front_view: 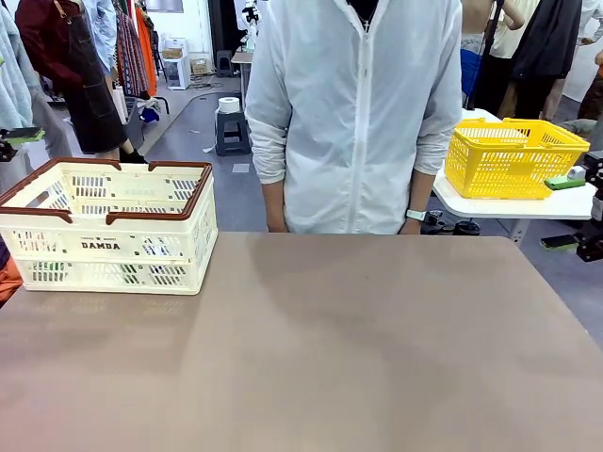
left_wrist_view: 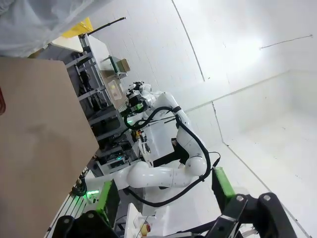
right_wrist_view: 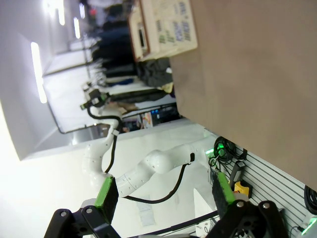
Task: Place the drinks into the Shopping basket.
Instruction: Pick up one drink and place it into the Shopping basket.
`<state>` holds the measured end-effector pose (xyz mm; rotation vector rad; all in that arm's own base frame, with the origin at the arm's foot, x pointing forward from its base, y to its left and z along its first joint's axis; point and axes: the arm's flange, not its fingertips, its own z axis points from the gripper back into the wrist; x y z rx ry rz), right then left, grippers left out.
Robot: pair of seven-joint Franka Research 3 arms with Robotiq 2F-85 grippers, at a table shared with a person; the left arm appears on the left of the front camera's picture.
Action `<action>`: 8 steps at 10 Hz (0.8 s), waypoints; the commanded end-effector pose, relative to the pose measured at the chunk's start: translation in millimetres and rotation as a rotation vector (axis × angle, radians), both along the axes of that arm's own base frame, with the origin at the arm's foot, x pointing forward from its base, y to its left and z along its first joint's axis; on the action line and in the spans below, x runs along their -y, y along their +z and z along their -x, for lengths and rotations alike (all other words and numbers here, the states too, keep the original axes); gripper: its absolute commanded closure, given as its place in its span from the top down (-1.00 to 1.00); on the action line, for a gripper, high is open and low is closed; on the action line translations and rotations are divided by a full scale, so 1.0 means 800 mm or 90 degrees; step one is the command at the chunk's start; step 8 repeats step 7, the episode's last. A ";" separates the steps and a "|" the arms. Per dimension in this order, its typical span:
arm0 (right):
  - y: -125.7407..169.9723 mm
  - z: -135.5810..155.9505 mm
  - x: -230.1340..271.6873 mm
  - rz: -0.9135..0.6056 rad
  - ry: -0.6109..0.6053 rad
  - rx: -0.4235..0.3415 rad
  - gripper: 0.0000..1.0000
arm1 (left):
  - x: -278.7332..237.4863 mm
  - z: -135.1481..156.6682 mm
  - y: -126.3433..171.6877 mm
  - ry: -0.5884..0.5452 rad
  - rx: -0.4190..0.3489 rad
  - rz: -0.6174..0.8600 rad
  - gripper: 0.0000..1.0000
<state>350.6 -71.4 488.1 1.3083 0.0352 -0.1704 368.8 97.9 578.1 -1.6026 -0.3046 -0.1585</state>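
Front view: Shopping basket (front_view: 105,224) at the counter's (front_view: 311,348) far left corner, cream-white slotted walls, dark brown rim, "DAMDA" print facing the camera. Through the lower slots, hints of green inside, too small to tell what. Person in a white zip jacket (front_view: 356,104) standing at the far edge, arms down, watch on one wrist. Yellow mesh basket (front_view: 513,155) on a separate white side table (front_view: 513,202) far right. Right hand (front_view: 584,202) poking in at the right edge, off the counter, green pads apart, nothing between them. Left hand (front_view: 11,141) barely in at the left edge, above and behind the basket; opening hard to read here.

Left wrist view: picture rolled sideways. Left hand (left_wrist_view: 166,198) at the bottom, green pads (left_wrist_view: 223,183) spread wide, holding nothing. Bare counter surface on the left side. Other white arm (left_wrist_view: 163,168) farther off against a white wall.

Right wrist view: also rolled. Right hand (right_wrist_view: 161,193) at the bottom, green pads (right_wrist_view: 105,191) fully apart, empty. Shopping basket at top, resting on the counter near its corner. Other white arm (right_wrist_view: 143,171) beyond the counter edge.
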 end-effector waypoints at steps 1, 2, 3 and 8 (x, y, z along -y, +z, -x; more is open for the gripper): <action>0.004 0.002 0.001 0.004 0.003 -0.005 1.00 | 0.002 0.001 -0.001 0.011 0.004 0.013 1.00; 0.004 0.002 0.001 0.004 0.003 -0.005 1.00 | 0.002 0.001 -0.001 0.011 0.004 0.013 1.00; 0.004 0.002 0.001 0.004 0.003 -0.005 1.00 | 0.002 0.001 -0.001 0.011 0.004 0.013 1.00; 0.004 0.002 0.001 0.004 0.003 -0.005 1.00 | 0.002 0.001 -0.001 0.011 0.004 0.013 1.00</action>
